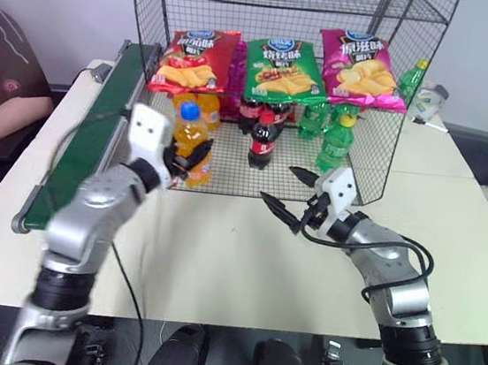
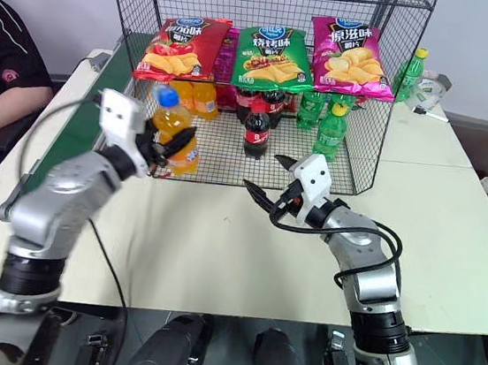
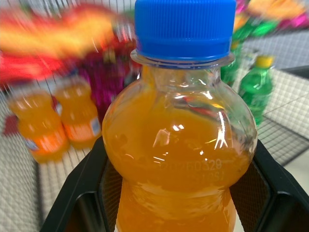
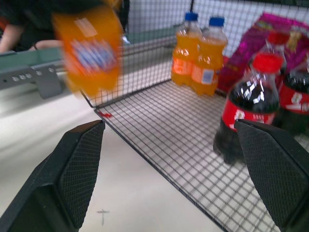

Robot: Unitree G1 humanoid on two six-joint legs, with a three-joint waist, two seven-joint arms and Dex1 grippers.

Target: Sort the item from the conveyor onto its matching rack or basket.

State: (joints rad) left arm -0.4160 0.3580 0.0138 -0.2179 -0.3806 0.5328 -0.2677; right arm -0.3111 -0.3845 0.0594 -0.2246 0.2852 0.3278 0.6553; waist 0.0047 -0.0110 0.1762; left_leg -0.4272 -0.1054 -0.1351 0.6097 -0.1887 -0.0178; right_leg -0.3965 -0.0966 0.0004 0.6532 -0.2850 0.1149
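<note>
My right pincer [image 4: 176,176] gapes wide over the table [image 4: 120,193] by the wire rack's floor [image 4: 193,140]. An orange soda bottle [image 4: 89,50] hangs blurred before the conveyor [image 4: 29,63]. Two orange bottles [image 4: 200,53] and cola bottles [image 4: 248,106] stand inside.

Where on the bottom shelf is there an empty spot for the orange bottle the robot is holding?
The mesh floor is bare at the front, between the two orange bottles at the back left and the front cola bottle. The green bottles crowd the right.
</note>
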